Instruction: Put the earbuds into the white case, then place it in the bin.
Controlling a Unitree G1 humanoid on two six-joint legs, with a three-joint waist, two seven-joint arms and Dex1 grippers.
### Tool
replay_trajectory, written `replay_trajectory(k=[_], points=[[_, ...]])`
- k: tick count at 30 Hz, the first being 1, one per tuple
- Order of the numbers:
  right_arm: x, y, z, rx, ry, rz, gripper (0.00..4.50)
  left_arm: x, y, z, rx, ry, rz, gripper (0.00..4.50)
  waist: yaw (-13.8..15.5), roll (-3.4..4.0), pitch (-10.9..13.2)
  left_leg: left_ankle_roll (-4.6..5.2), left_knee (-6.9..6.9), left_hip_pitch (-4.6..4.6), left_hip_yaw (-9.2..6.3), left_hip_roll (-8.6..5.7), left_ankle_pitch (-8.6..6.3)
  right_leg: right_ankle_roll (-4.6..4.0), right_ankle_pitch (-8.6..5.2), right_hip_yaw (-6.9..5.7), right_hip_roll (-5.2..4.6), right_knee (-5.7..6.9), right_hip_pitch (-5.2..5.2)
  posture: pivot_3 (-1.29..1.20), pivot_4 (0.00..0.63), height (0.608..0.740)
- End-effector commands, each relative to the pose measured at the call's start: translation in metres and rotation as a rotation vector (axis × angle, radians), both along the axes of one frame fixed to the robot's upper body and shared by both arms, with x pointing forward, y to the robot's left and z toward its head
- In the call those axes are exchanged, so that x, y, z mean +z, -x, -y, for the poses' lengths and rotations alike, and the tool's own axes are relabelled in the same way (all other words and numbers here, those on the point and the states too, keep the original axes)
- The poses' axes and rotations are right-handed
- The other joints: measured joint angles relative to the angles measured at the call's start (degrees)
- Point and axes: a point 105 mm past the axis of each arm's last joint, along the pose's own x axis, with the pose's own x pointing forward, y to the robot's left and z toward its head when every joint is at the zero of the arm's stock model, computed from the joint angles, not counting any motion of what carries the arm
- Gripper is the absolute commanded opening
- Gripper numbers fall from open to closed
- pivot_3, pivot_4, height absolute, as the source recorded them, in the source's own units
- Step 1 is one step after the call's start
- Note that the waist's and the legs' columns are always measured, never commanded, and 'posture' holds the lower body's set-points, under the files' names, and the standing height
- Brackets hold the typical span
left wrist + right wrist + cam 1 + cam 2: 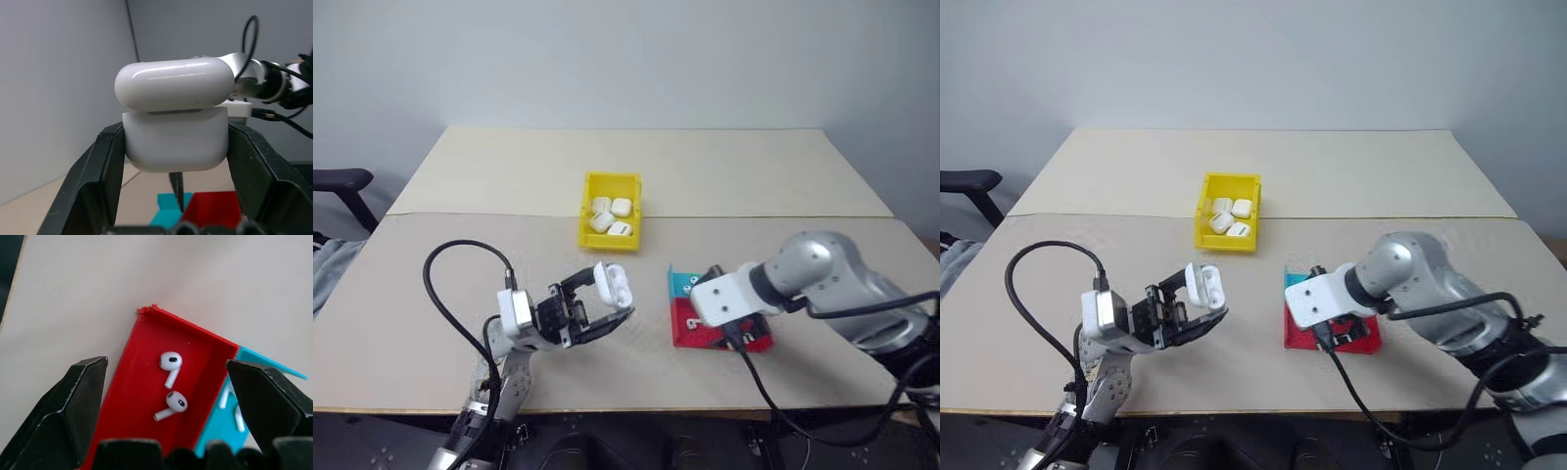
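Head views: the left gripper (607, 311) is clamped on the white case (610, 284), held above the table (431, 284) with its lid hinged open. The bin (589, 223), yellow, stands on the table well beyond this gripper and already holds several closed white cases (610, 215). The right gripper sits low over the red tray (685, 333); a blue tray (681, 283) touches the red one on its far side. From the head the right arm's white wrist housing covers the right gripper's fingers and part of the trays' contents.

Left wrist view: the case (175, 139) sits squarely between the two black fingers (105, 166), each pressed against one side wall; the lid stands ajar above the body. Past the fingertips lie the edges of both trays and the right arm.

Right wrist view: the right gripper (166, 377) is spread wide, its fingers standing either side of the red tray (127, 382), apart from it. Two earbuds (170, 363) lie loose on the tray floor between the fingers, close together, stems not parallel. Just beside the one finger, in the blue tray (217, 426), further white stems (224, 399) are partly visible.
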Motion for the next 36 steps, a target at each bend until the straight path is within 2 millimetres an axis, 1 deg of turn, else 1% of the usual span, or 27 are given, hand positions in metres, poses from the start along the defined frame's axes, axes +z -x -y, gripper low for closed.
replay_trajectory(k=[1,3,6,8,9,11,14,20,36], points=[[0.005,-0.008,-0.002,0.008,0.037,0.056,3.94,0.000,0.003,-0.004,0.029,-0.013,0.057,2.81,0.00,0.01,-0.01,0.00,0.00,0.00,0.00,0.00,0.00,0.00,0.00,0.00,0.00,0.01,-0.01,0.00,0.150,0.740],[0.004,-0.010,-0.006,0.007,0.038,0.061,3.33,-0.003,0.003,-0.006,0.043,-0.027,0.062,2.81,0.03,0.01,-0.01,0.00,0.00,0.00,0.02,0.01,0.00,-0.01,0.00,-0.01,0.00,0.02,-0.02,0.00,0.150,0.740],[0.001,-0.010,-0.011,0.021,0.050,0.061,3.33,-0.010,0.004,-0.009,0.057,-0.063,0.070,2.81,-0.01,0.03,-0.02,0.00,0.00,0.00,0.04,0.01,0.00,-0.01,0.01,0.00,0.00,0.04,-0.04,0.00,0.150,0.740],[-0.003,-0.010,-0.011,0.031,0.064,0.055,3.33,-0.010,0.005,-0.008,0.070,-0.065,0.066,2.81,-0.01,0.04,-0.02,0.00,-0.01,-0.01,0.04,0.02,0.00,-0.01,0.01,0.00,0.02,0.04,-0.05,0.00,0.150,0.740],[-0.004,-0.010,-0.011,0.033,0.068,0.053,3.16,-0.008,0.006,-0.008,0.080,-0.063,0.061,2.81,-0.02,0.04,-0.02,0.00,-0.01,-0.02,0.04,0.02,0.00,-0.01,0.01,0.00,0.02,0.03,-0.05,0.00,0.150,0.740],[-0.006,-0.010,-0.011,0.039,0.076,0.053,2.70,-0.007,0.006,-0.008,0.091,-0.060,0.057,2.81,-0.04,0.04,-0.02,0.00,0.00,-0.02,0.05,0.02,0.00,-0.01,0.01,0.01,0.01,0.03,-0.06,0.00,0.150,0.740],[-0.012,-0.014,-0.011,0.037,0.095,0.065,1.69,-0.007,0.005,-0.009,0.102,-0.069,0.057,2.81,-0.05,0.05,-0.03,0.00,-0.01,-0.02,0.03,0.03,0.00,-0.02,0.01,0.00,0.02,0.07,-0.07,0.00,0.150,0.740],[-0.017,-0.017,-0.013,0.040,0.101,0.060,1.69,-0.008,0.006,-0.010,0.107,-0.083,0.058,2.81,-0.07,0.07,-0.04,0.00,-0.02,-0.02,0.05,0.03,0.00,-0.03,0.01,0.00,0.02,0.07,-0.09,0.00,0.150,0.740],[-0.034,-0.025,-0.006,0.045,0.143,0.052,1.69,-0.013,0.008,-0.009,0.128,-0.106,0.061,2.81,-0.14,0.08,-0.05,0.00,-0.01,-0.02,0.08,0.04,0.00,-0.03,0.02,0.00,0.03,0.09,-0.08,0.00,0.150,0.740]])
